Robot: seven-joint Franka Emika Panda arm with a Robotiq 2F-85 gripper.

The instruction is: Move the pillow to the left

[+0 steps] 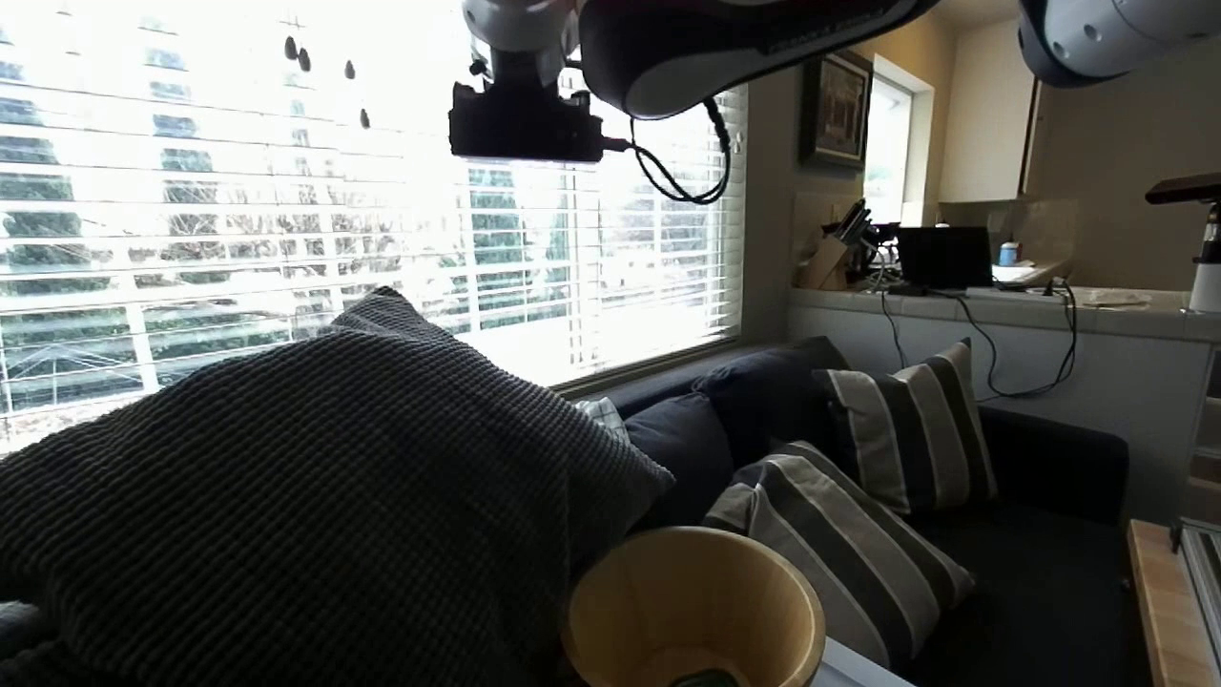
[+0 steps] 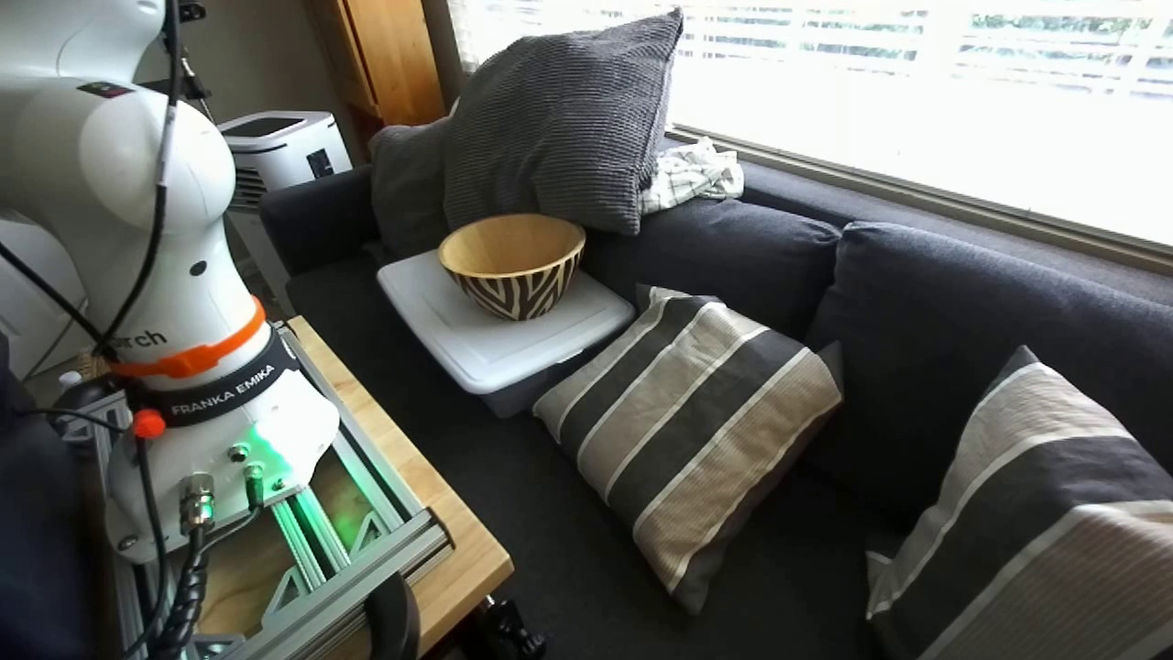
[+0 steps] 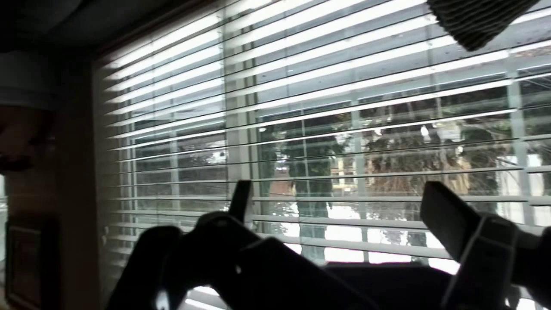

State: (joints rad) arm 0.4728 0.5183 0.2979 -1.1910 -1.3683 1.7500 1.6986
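The charcoal-grey ribbed pillow (image 2: 550,119) sits tilted at the far left of the dark sofa (image 2: 522,495) in an exterior view, on the side of the window (image 2: 916,137), with a wooden bowl (image 2: 522,298) just in front of it. There the bowl's zebra-patterned outside shows, as do the white-lidded storage bin (image 2: 422,316) under it, a striped cushion (image 2: 687,412) to the right, a second striped cushion (image 2: 1035,513) farther right and nearer, and the robot base (image 2: 220,440) at the near left. In an exterior view the pillow also fills the near left, one corner rising against the window blinds (image 1: 334,219), and the bowl's inside shows something dark at the bottom, cut off by the view's lower edge. Only there do a knife block (image 1: 828,262), a dark screen (image 1: 944,253) and a tiled counter (image 1: 1145,322) appear at the far right, and the dark end of the arm (image 1: 687,57) high up, well apart from the pillow. A checked cloth (image 2: 694,174) peeks out beside the pillow in both exterior views. The fingers (image 3: 447,215) of the gripper (image 3: 338,193) can be made out in the wrist view alone: they stand wide apart, blinds showing through the gap, and a ribbed corner of the pillow dips in at the upper right, clear of both.
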